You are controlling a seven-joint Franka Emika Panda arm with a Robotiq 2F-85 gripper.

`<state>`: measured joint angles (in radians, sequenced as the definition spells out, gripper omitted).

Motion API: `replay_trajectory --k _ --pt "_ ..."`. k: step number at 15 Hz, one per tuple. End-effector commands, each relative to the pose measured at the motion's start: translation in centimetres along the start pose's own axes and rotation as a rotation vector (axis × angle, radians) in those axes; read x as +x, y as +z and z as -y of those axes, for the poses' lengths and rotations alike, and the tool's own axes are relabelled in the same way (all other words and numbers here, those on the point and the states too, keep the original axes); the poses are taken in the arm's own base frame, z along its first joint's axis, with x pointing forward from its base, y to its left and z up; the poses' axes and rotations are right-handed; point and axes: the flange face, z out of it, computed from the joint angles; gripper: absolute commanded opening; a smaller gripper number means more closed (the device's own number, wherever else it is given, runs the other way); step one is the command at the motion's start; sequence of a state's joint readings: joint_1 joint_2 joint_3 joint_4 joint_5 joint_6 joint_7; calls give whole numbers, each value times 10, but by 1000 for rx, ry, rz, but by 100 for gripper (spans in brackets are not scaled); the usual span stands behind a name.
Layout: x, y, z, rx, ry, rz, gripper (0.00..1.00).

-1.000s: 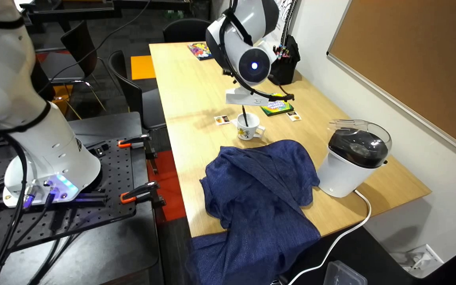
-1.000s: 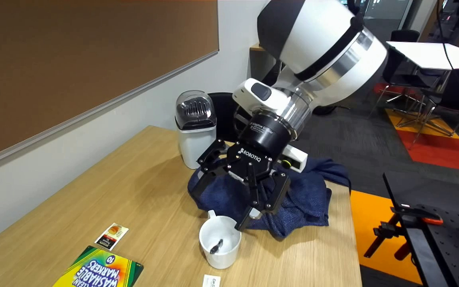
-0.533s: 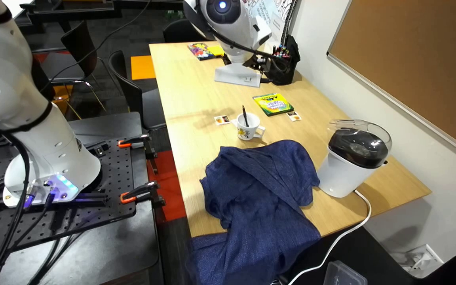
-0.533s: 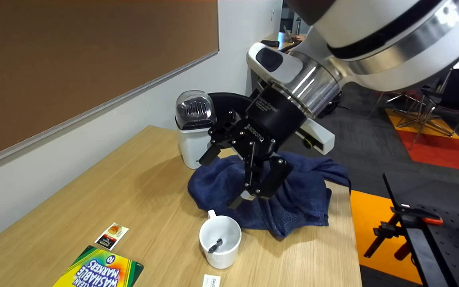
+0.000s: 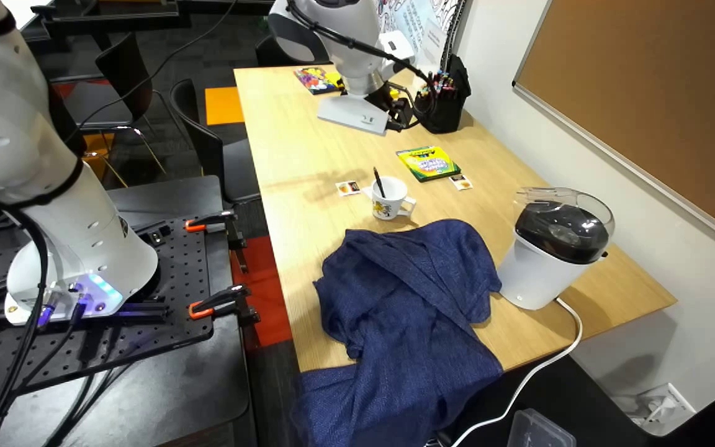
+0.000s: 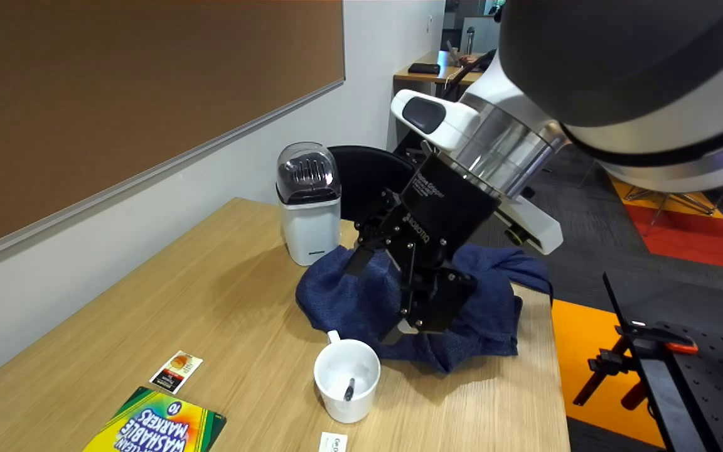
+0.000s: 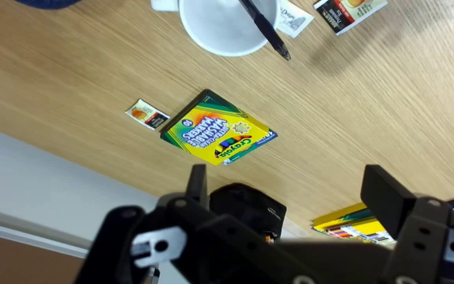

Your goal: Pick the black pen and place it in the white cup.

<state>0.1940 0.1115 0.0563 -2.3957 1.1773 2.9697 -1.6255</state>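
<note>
Tool (image 7: 286, 185), spread wide, hangs over the bench (image 7: 329, 118); below and apart from it, the black pen (image 7: 265, 28) leans in the white cup (image 7: 220, 33).

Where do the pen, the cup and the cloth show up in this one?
Pen (image 7: 267, 29): wrist view, on its dark barrel.
Cup (image 6: 348, 411): an exterior view, on its outer wall.
Cloth (image 5: 404, 316): an exterior view, mid-fabric.

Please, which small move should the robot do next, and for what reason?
I would probably raise the open gripper away from the white cup, without closing it: the black pen already leans inside that cup, and the gripper holds nothing.
</note>
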Motion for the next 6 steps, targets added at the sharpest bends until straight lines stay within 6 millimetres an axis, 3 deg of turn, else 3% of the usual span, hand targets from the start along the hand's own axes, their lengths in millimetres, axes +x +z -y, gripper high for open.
replay_trajectory --k 1,6 --pt "-2 0 0 1 7 11 100" --pt "-3 0 1 1 12 15 100"
